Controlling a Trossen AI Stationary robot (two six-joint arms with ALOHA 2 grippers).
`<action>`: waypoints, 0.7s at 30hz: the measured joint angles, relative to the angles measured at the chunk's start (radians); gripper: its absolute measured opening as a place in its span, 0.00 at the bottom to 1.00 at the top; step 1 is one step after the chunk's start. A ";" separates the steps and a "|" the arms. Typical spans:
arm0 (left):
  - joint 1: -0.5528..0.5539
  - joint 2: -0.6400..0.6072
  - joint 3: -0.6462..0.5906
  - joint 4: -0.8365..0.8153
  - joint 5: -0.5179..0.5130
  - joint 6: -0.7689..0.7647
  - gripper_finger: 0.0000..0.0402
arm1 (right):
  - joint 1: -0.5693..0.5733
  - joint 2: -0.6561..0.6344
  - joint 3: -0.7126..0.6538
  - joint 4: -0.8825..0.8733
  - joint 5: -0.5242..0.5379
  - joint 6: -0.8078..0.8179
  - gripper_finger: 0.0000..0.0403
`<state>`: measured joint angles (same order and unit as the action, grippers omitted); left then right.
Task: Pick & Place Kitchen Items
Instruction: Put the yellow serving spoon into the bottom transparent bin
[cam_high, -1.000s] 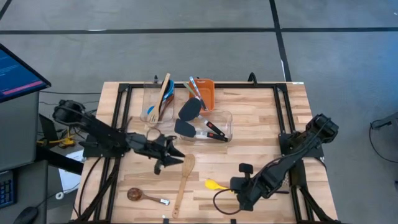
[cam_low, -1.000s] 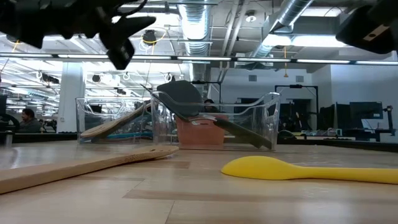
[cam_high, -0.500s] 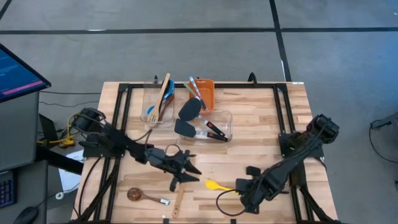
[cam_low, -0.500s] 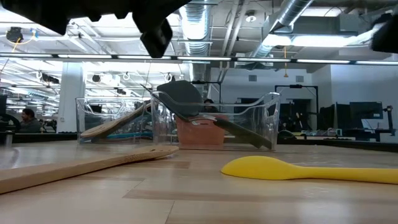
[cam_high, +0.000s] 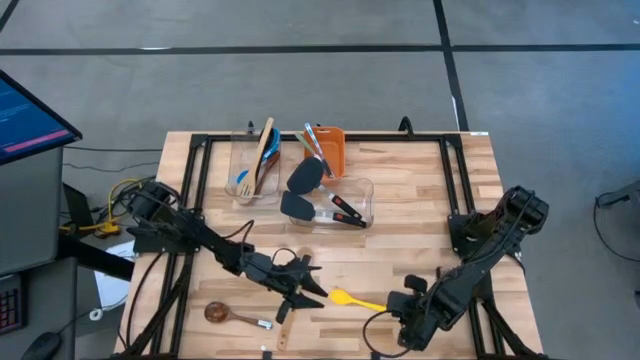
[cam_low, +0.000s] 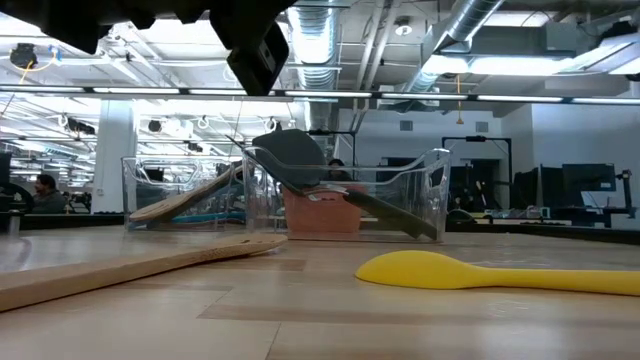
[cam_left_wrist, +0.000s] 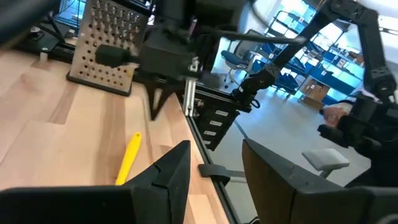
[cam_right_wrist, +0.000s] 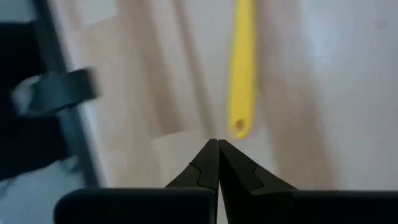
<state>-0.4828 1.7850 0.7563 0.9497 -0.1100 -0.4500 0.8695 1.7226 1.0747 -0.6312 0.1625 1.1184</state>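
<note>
left gripper (cam_high: 308, 287), fingers apart, is now hovering w/ the long yellow plastic spoon (cam_high: 352, 298) at its 3 o'clock, having swung over from the wooden spatula (cam_high: 285, 322)—likely next pick; right gripper (cam_high: 407, 318), fingers together, is backing off.

The pale butcher-block wooden tabletop (cam_high: 420, 195) looks smooth with a low satin sheen, its planks showing fine grain, and a dark matt metal frame (cam_high: 452, 170) runs over it. The long yellow spoon (cam_low: 470, 272) appears to be smooth moulded plastic with a soft gloss, while the long flat wooden spatula (cam_low: 130, 265) lying beside it is bare, matt, light timber. The two clear rectangular plastic tubs (cam_low: 345, 200) are glossy and transparent, the black turners (cam_high: 305, 180) inside look like matt plastic, and the left end effector (cam_left_wrist: 214, 171) has dull black, probably plastic, fingers (cam_left_wrist: 174, 171).
</note>
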 joint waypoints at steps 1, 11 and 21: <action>-0.002 0.000 0.000 0.003 -0.003 0.000 0.33 | 0.002 0.000 -0.010 -0.001 0.029 0.008 0.00; -0.043 -0.007 0.002 0.001 -0.063 0.000 0.28 | -0.008 0.000 -0.016 0.015 0.075 0.004 0.00; -0.062 -0.007 0.002 0.001 -0.100 0.000 0.24 | -0.006 0.007 -0.016 0.022 0.097 0.036 0.00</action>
<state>-0.5446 1.7779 0.7586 0.9504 -0.2104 -0.4500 0.8635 1.7298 1.0584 -0.6092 0.2600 1.1542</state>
